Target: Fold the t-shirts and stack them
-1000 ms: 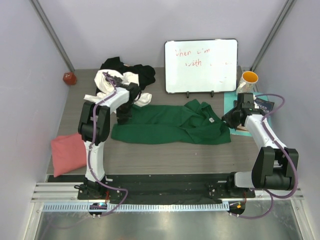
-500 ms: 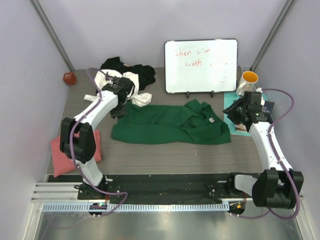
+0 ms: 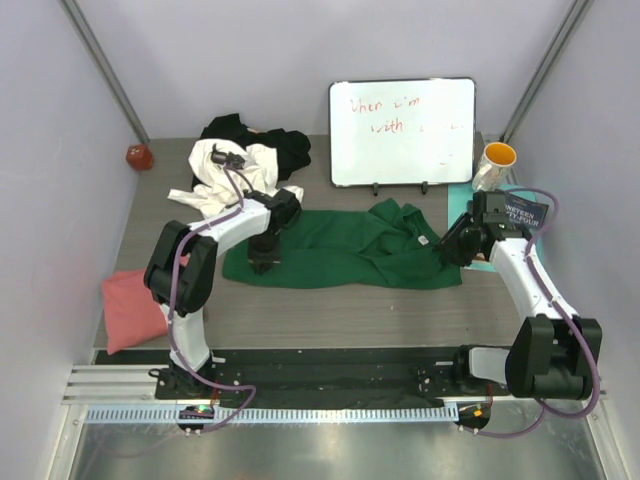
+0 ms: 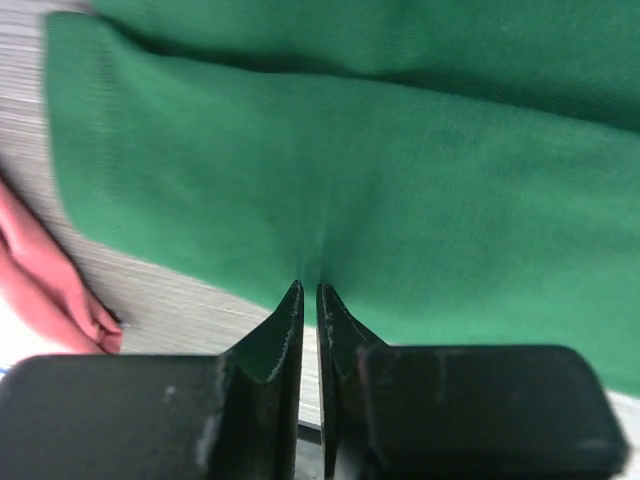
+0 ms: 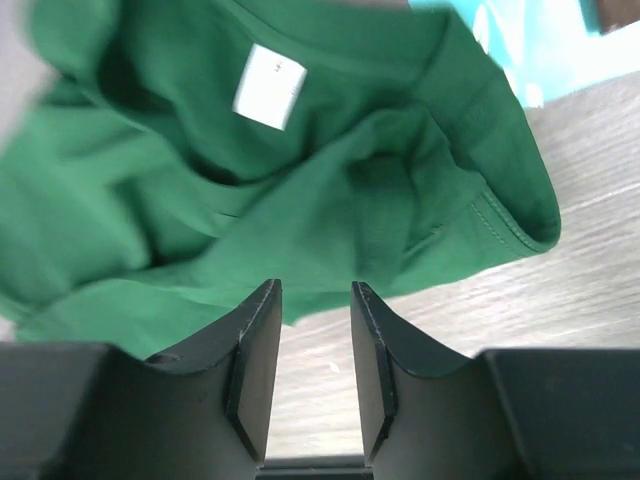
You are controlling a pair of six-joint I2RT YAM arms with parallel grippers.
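Green t-shirt (image 3: 340,248), left gripper (image 4: 310,290) nearly shut over its edge, right gripper (image 5: 315,290) parted

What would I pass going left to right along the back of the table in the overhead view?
red ball → heap of white and black t-shirts → whiteboard → mug

Top view: bright, even, diffuse light; soft shadows; sharp focus. Left wrist view: dark green t-shirt (image 4: 400,200) softly blurred throughout. Right wrist view: motion smear from 9 to 11 o'clock.
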